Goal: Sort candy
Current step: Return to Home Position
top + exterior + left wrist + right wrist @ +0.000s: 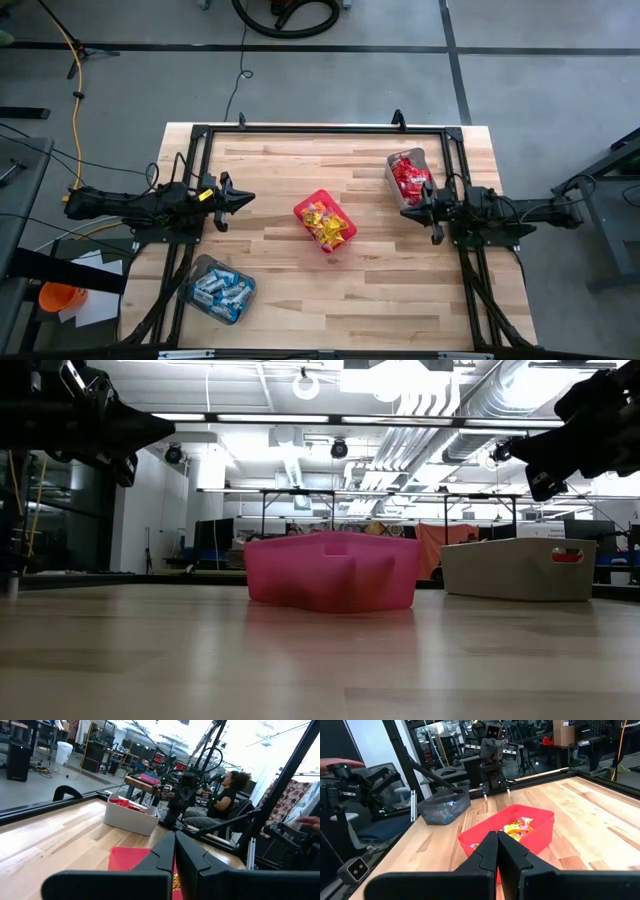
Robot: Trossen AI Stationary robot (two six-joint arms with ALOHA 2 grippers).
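Jaws clenched empty, the left gripper [243,198] hovered at nine o'clock, the right gripper [407,210] at three — between them, the red square plastic bin [303,207] held yellow wrapped candy [328,226].

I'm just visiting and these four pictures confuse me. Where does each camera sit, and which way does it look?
High: above the table, looking straight down; shows both arms, left gripper and right gripper.
Low: at tabletop height, looking level across; arms enter at top corners.
Left wrist: on the left arm, facing the right arm past its own shut fingers.
Right wrist: mirrored, facing the left arm.
All four share the red bin.
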